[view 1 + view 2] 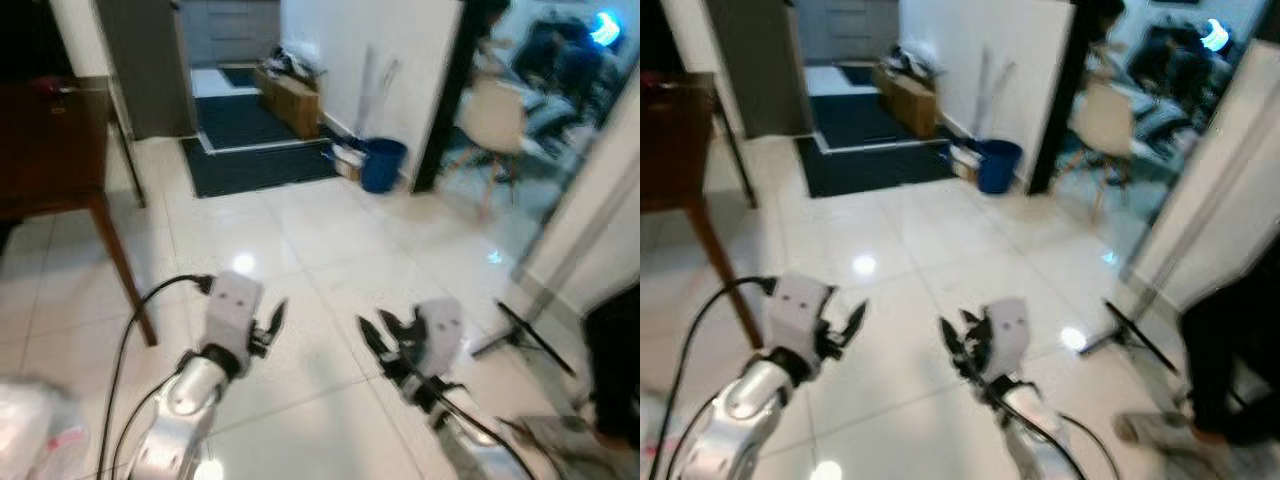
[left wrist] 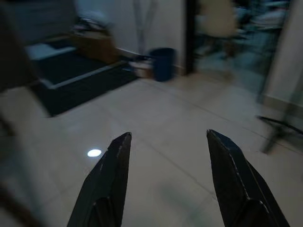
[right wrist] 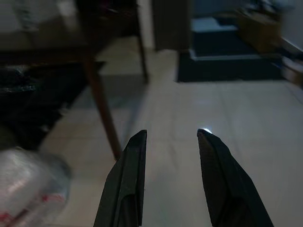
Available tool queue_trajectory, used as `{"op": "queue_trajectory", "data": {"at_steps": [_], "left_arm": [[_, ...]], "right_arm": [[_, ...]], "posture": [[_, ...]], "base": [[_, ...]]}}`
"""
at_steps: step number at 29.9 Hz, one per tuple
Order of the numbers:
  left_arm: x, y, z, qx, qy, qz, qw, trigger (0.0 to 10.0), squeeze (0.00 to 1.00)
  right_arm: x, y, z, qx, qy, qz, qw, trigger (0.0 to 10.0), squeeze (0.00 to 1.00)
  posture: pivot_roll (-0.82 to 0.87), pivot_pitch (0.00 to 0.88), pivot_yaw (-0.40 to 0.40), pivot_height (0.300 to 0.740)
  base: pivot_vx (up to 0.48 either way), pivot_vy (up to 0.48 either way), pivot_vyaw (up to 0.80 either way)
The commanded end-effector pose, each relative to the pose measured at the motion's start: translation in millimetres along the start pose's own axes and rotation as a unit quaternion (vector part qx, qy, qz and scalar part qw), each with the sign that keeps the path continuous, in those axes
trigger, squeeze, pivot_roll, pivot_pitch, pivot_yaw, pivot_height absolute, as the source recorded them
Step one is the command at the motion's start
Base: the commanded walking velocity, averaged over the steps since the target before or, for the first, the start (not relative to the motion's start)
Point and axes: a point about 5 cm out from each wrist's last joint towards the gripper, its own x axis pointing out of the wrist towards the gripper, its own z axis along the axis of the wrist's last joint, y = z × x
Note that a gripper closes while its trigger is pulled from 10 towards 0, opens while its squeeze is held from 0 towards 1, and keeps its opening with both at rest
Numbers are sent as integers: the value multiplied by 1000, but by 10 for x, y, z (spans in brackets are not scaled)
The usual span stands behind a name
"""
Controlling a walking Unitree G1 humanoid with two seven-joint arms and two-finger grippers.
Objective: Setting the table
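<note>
- 1 wooden surface, far left; 1 blue bin by the wall; 1 chair beyond.
- L pincer & R pincer: both held low over tile floor, fingers apart, empty.

No text, label, brand, number or sign can be read on anything; the views are blurred, and any printing is too soft to be made out.

Dark brown wooden table cut off at left edge; white crinkly plastic bag cropped at corner, blurred; bg chairs blurry.
</note>
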Motion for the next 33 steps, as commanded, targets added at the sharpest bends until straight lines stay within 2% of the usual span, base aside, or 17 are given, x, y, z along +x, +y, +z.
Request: {"op": "queue_trajectory", "data": {"at_steps": [1,5,33], "left_arm": [[-25,4,-57,-3,11,1,1000,10000,0],[-7,-20,-42,-4,6,-6,1000,10000,0],[65,-115,12,-12,-5,-32,999,10000,0]], "right_arm": [[-15,42,-41,6,4,3,1000,10000,0],[-14,25,-42,6,3,-1,1000,10000,0],[-43,11,-46,8,1,-16,1000,10000,0]], "posture": [[-2,17,49,740],[-2,19,54,740],[-14,33,75,740]], "base": [[480,0,0],[0,0,0],[480,0,0]]}}
